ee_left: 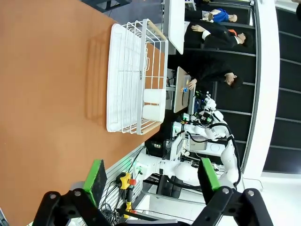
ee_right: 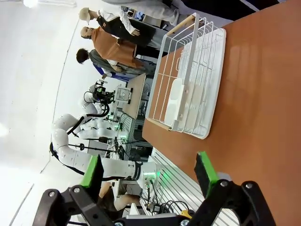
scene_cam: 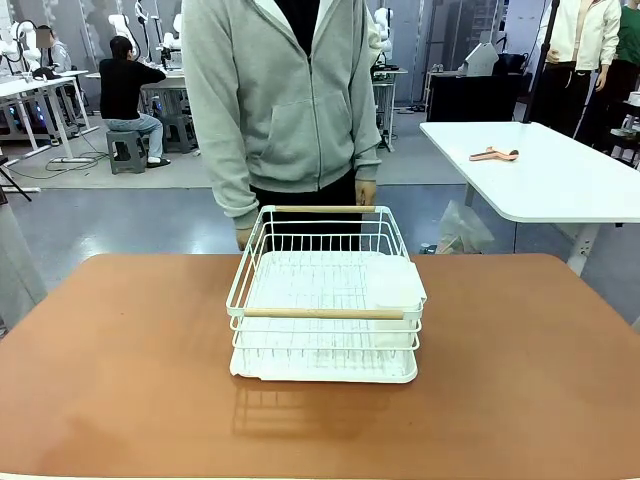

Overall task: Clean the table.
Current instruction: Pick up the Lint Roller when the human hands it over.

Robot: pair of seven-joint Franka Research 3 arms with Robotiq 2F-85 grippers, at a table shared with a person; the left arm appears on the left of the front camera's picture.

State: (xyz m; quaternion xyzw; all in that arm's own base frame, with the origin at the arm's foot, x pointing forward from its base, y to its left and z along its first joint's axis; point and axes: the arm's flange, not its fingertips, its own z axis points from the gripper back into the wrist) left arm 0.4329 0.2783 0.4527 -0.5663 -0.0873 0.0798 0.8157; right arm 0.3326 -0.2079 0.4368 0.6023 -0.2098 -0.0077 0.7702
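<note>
We figure the wire rack (scene_cam: 325, 300) toward the far edge of the table (scene_cam: 120, 380) is light and stiff, so grab its wooden handle (scene_cam: 322, 313). Our left gripper (ee_left: 151, 172) and right gripper (ee_right: 146, 162) are both spread, empty.

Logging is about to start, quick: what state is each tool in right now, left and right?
Left tool: open, holding nothing.
Right tool: open, holding nothing.

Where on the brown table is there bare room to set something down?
The table is bare on both sides of the white wire rack, out to its left and right edges, and along the strip between rack and near edge. Crowded: the far middle, where a person stands close behind the rack.
</note>
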